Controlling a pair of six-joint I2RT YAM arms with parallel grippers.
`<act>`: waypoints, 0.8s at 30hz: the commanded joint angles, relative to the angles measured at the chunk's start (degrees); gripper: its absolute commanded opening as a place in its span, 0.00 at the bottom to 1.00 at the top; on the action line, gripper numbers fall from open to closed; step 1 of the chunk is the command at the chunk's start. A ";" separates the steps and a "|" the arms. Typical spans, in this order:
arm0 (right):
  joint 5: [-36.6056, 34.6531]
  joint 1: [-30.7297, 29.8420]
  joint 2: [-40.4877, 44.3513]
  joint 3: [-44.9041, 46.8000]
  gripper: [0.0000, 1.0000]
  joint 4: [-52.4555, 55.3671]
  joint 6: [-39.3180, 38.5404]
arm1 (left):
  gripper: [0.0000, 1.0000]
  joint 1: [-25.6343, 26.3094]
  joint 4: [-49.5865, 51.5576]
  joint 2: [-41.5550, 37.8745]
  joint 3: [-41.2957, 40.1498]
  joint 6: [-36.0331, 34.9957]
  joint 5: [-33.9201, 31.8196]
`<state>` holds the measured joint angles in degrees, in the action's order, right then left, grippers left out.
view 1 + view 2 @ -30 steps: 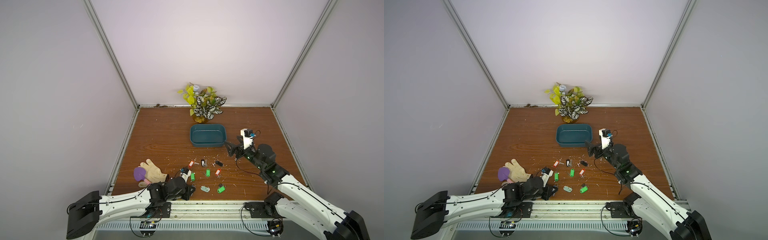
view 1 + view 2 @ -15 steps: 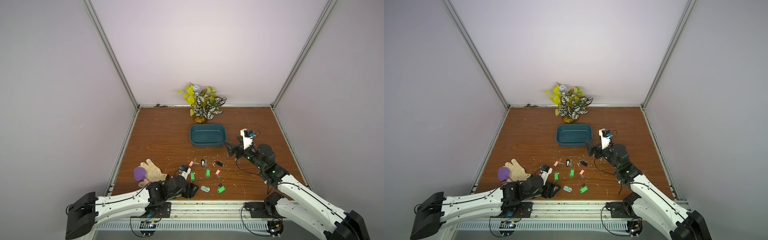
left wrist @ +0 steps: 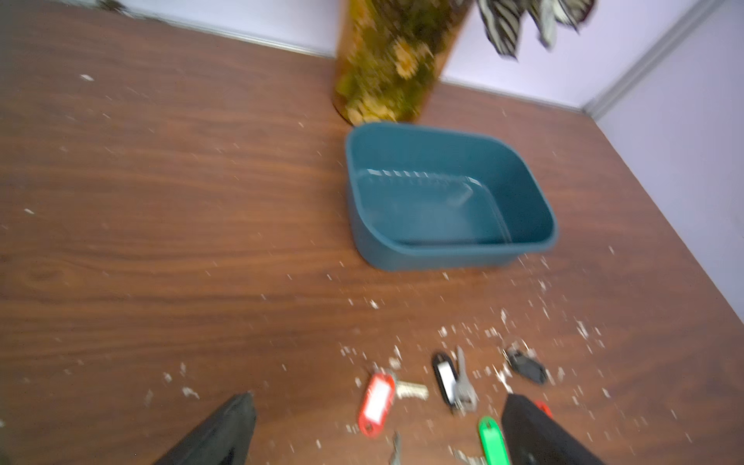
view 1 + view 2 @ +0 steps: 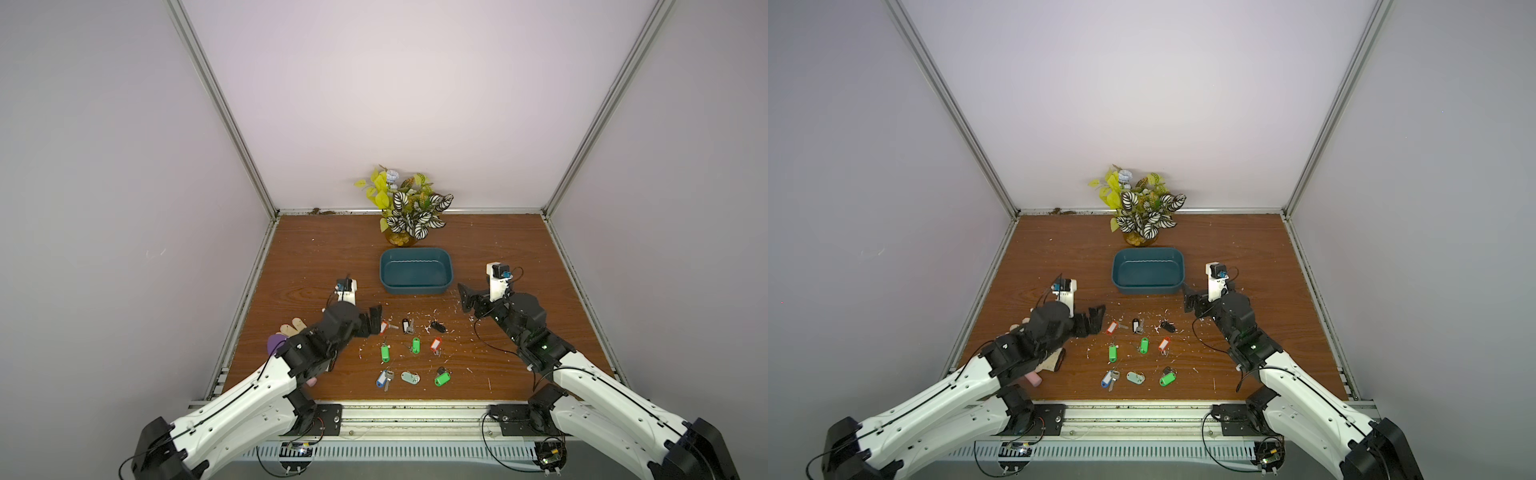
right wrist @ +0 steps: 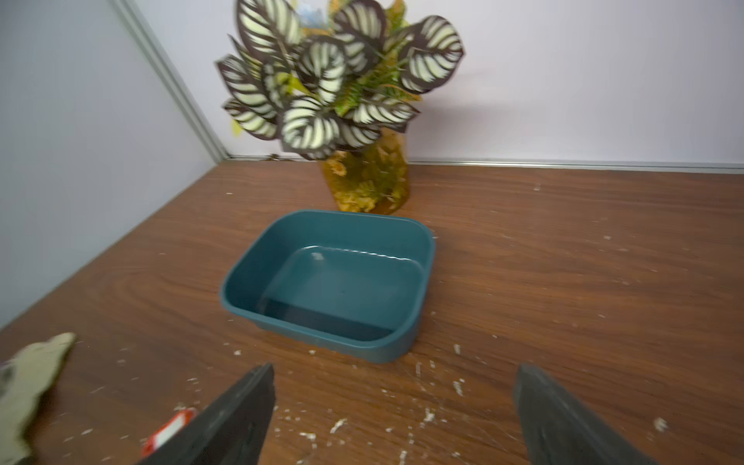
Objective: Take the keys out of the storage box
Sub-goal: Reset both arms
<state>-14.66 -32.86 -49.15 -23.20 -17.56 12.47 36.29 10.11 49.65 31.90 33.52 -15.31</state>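
- Across the bottom of the white-walled cell, we are looking at a brown wood-grain desk (image 4: pixel 316 266) that is carrying everything.
- From its near edge our left arm (image 4: pixel 249 395) and right arm (image 4: pixel 602 395) are reaching inward.
- Against the back wall a leafy plant (image 4: pixel 411 208) is standing in a yellowish pot (image 4: pixel 399 240).
- Just in front of that pot the dark-teal storage box (image 4: pixel 415 289) is sitting upright.
- Beside a red-tagged key (image 4: pixel 383 327) our left gripper (image 4: pixel 376 319) is hovering, jaws spread wide and gripping nothing.
- Near the box's right front corner our right gripper (image 4: pixel 466 297) is standing equally wide, also gripping nothing.
- Under the left arm a beige glove (image 4: pixel 291 328) is lying, partly hidden.
- Between the grippers, in front of the box and apart from it, the keys (image 4: pixel 415 345) are lying on the desk in three rows of three; we are counting green, blue, orange-red, black and pale grey tags.
- Around them white flecks (image 3: pixel 443 332) are littering the wood.
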 commanded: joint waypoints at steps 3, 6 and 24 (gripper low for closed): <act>-22.70 1.01 0.65 3.40 1.00 -6.08 -6.17 | 1.00 -16.99 -15.79 5.06 -1.52 -5.44 0.24; -23.04 2.61 -0.58 10.26 0.99 -21.06 -13.37 | 0.99 -17.06 -33.92 5.89 -9.57 -9.70 -11.45; -10.30 21.10 -24.85 16.85 0.99 -54.83 -14.65 | 1.00 -23.51 -82.50 32.99 -21.28 -40.88 -5.80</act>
<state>-29.39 -13.56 -72.66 -4.49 -63.11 -1.56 14.55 -63.24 80.40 6.87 -4.56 -25.19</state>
